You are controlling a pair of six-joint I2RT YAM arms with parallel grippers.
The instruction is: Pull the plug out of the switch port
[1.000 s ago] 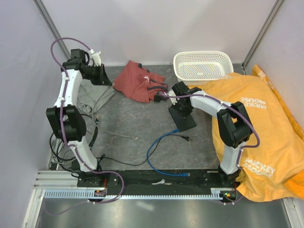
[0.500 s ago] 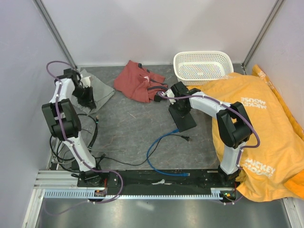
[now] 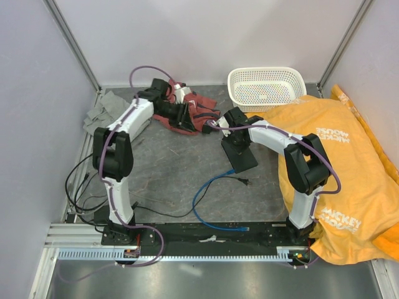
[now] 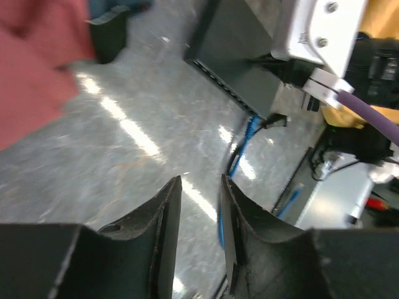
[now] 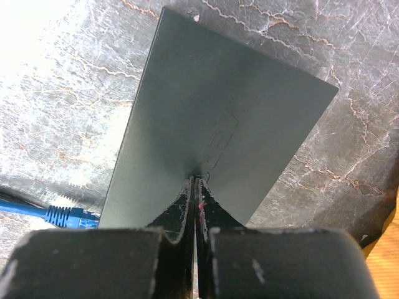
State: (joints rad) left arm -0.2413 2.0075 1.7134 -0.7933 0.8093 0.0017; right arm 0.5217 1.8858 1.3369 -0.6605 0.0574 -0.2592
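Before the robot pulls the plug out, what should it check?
1. Blue plug sits in the switch port: ok.
2. Right claw shut, tips on the switch top: ok.
3. Left claw open, empty: ok.
4. Left claw at the plug: not ok, it is apart from it, over the red cloth.
5. Blue cable lying slack: ok.

Left hand [image 4: 199,187] parted; right hand [image 5: 194,182] closed.
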